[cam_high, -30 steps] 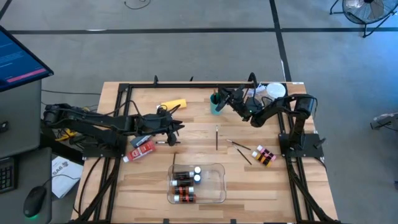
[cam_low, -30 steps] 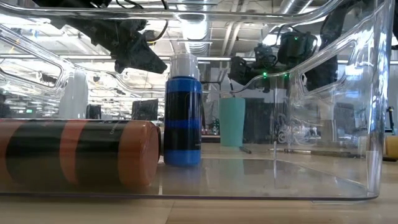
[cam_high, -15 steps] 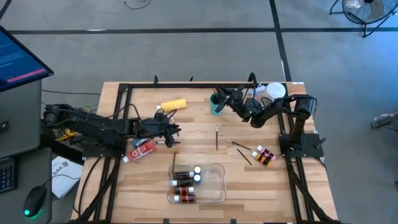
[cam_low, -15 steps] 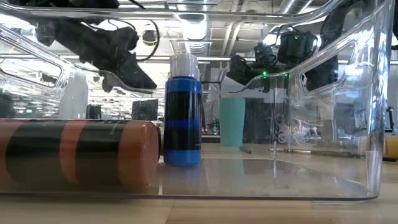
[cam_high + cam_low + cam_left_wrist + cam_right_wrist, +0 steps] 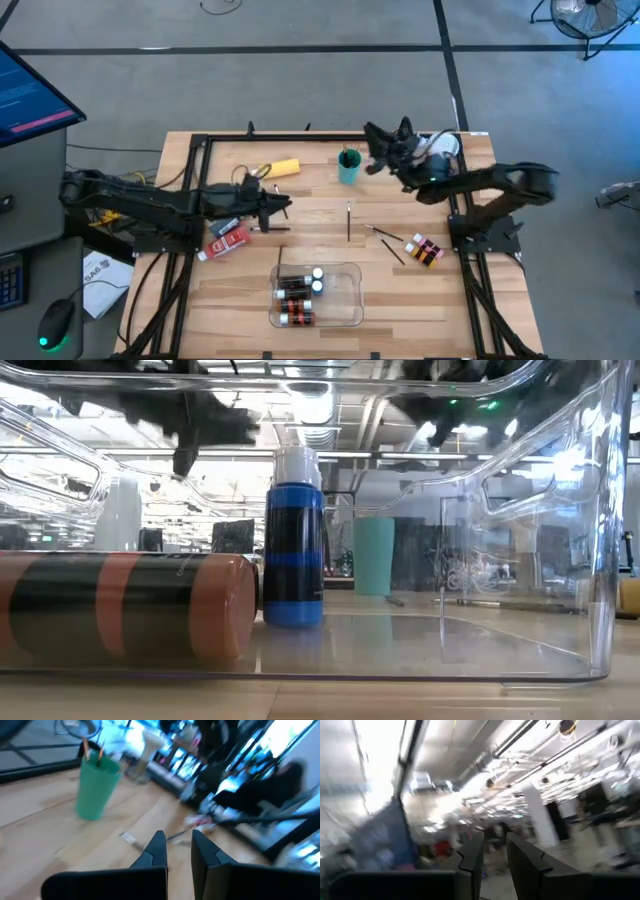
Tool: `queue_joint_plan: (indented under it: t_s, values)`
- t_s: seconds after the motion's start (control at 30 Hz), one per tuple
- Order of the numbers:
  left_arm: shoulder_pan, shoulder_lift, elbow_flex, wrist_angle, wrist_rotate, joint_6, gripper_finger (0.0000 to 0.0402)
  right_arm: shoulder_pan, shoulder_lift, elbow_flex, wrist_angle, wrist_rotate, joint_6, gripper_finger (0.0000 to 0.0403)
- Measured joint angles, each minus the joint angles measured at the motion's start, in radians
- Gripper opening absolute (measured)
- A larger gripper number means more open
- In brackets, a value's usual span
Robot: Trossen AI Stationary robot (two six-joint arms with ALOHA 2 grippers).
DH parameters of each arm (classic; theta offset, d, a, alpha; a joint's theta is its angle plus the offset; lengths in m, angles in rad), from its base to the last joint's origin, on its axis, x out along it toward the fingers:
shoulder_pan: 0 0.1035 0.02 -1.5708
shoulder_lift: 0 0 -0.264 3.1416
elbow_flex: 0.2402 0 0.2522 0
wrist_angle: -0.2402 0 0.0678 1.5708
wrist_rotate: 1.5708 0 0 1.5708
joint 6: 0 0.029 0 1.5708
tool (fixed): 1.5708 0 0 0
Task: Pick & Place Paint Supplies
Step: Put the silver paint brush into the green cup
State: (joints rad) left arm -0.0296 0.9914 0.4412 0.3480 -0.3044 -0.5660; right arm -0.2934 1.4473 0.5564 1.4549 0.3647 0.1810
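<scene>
A teal cup (image 5: 348,167) stands at the table's far middle with brush handles sticking out of it; it also shows in the left wrist view (image 5: 95,787). My right gripper (image 5: 372,135) is raised beside and above the cup, tipped upward, open (image 5: 495,845) with nothing between its fingers. Loose paint brushes (image 5: 348,220) (image 5: 385,235) lie flat on the table right of centre. My left gripper (image 5: 287,207) hovers left of them, shut (image 5: 179,840), with nothing seen in it. A yellow bottle (image 5: 280,168) and a red tube (image 5: 228,240) lie on the left side.
A clear tray (image 5: 350,300) at the near middle holds small bottles: a blue one upright (image 5: 293,540), an orange-and-black one lying down (image 5: 120,605). Another small bottle (image 5: 425,250) lies near the right edge. A white container (image 5: 443,146) stands at the far right corner.
My right gripper has risen from just over the teal cup and drawn back toward the table's far right, tipping upward. My left gripper has lifted a little and rolled, staying over the same part of the table.
</scene>
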Motion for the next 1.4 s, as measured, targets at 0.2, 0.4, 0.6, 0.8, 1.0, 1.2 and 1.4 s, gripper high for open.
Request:
queue_joint_plan:
  t_s: [0.2,0.4,0.6,0.8,1.0,1.2,1.4]
  values:
    - [0.020,-0.164,0.000,0.009,0.049,-0.114,0.0002,0.030,-0.280,0.013,-0.273,-0.001,0.272,0.0077]
    - [0.028,-0.285,0.000,0.032,0.049,-0.114,0.0002,0.063,-0.458,0.073,-0.429,-0.030,0.358,0.0077]
    - [0.033,-0.304,0.000,0.142,0.039,-0.104,0.0002,0.112,-0.543,0.121,-0.531,-0.070,0.404,0.0077]
    - [0.033,-0.276,0.001,0.246,0.016,-0.066,0.0002,0.149,-0.555,0.151,-0.543,-0.072,0.404,0.0077]
    - [0.033,-0.253,0.001,0.287,0.018,-0.101,0.0002,0.157,-0.543,0.210,-0.544,-0.074,0.405,0.0077]
    - [0.029,-0.253,0.001,0.328,0.035,-0.105,0.0002,0.128,-0.542,0.321,-0.771,-0.232,0.404,0.0077]
    - [0.029,-0.253,0.001,0.335,0.035,-0.105,0.0002,0.075,-0.534,0.549,-1.525,-0.396,0.405,0.0077]
